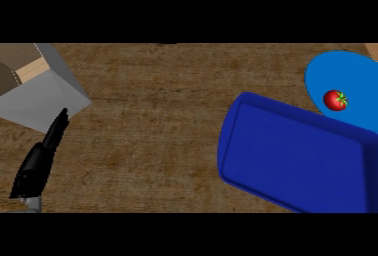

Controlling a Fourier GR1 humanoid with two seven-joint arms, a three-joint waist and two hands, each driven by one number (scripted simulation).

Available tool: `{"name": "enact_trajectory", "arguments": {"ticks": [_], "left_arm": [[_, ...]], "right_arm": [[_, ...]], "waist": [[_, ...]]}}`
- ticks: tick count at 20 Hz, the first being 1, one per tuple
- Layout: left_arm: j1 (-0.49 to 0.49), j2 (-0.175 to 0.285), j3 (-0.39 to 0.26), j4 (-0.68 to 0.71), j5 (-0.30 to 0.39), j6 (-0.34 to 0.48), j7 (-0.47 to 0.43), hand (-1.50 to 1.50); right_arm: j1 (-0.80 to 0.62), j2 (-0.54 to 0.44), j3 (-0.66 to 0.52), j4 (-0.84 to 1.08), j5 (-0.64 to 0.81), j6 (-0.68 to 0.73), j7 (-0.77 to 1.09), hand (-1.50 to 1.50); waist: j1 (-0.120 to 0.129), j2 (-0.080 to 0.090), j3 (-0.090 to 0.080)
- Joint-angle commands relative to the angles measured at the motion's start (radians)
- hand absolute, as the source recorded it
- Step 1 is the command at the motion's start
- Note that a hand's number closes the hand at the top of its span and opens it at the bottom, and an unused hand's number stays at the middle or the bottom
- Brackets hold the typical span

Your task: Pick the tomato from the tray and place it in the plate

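Observation:
A small red tomato [336,100] with a green stem lies on the light blue plate [341,72] at the right edge of the head view. Just in front of the plate sits the dark blue tray [295,157], with nothing in it. My left hand [40,157] shows at the lower left, far from both, its fingers straight and pointing up along the counter. My right hand does not show anywhere in the view.
The counter top [155,115] is brown wood. A grey box-like object [40,97] with a tan inner part sits at the upper left, just beyond my left hand's fingertips.

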Motion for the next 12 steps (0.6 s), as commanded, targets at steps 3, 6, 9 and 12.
{"name": "enact_trajectory", "arguments": {"ticks": [3,6,9,12], "left_arm": [[-0.002,-0.013,-0.001,-0.002,0.006,0.004,-0.015,0.0],[-0.003,-0.007,0.008,0.001,0.006,0.006,0.0,0.0],[-0.012,0.007,0.014,0.003,0.007,-0.003,-0.004,0.0],[0.007,0.005,0.005,0.004,0.002,-0.007,-0.019,0.0]], "right_arm": [[0.067,-0.054,-0.031,-0.038,-0.032,0.125,-0.087,-1.5],[0.072,-0.08,-0.027,-0.064,-0.029,0.139,-0.068,-1.5],[0.122,-0.058,-0.041,-0.069,-0.044,0.129,-0.094,-1.5],[0.114,-0.092,-0.045,-0.085,-0.048,0.125,-0.054,-1.5]], "waist": [[-0.004,0.007,0.006],[0.005,0.007,0.006],[-0.004,0.011,0.009],[0.013,0.011,0.008]]}}
